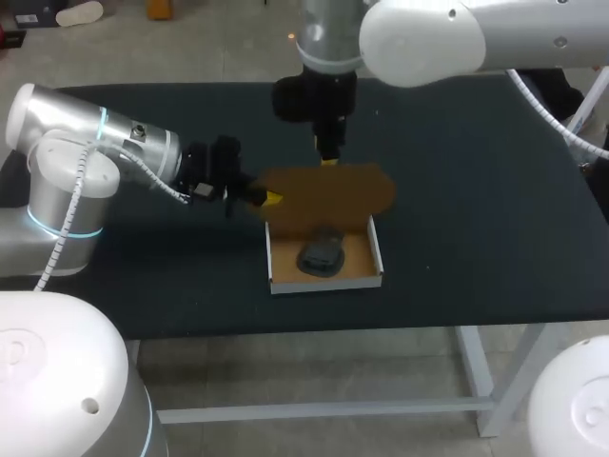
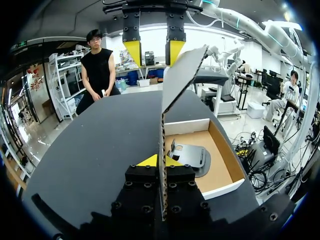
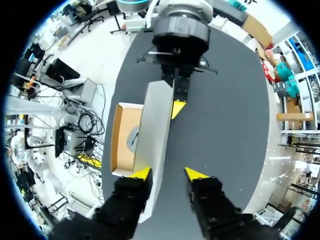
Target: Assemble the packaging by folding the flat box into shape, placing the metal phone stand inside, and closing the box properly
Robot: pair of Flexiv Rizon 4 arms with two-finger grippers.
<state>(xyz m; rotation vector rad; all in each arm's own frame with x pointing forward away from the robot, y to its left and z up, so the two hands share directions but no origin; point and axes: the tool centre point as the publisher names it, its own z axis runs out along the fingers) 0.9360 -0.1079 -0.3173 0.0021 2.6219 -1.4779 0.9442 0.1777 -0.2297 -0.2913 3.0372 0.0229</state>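
**Lid held upright over the loaded box**

My left arm (image 1: 95,152) comes in low across the dark surface (image 1: 476,209). Its left end effector (image 1: 269,197) is clamped on the brown cardboard lid (image 1: 333,188). In the left wrist view the lid stands edge-on between the two yellow fingertips (image 2: 150,161), with one pad pressed against each face.

The lid rises from the far wall of the box (image 1: 324,282) and stands almost upright, leaning a little over the tray. The box sits near the middle of the surface and is open at the top, white on its outer walls and brown inside. The dark metal phone stand (image 1: 321,253) lies flat on the tray floor — it shows there in the left wrist view too (image 2: 190,155).

My right arm (image 1: 428,38) reaches in from the far right, and the right end effector (image 1: 328,160) hangs at the lid's top edge. Its fingers are spread apart (image 3: 169,174). In the right wrist view the lid runs alongside one yellow tip (image 3: 141,173), while the other tip stands clear of the cardboard.
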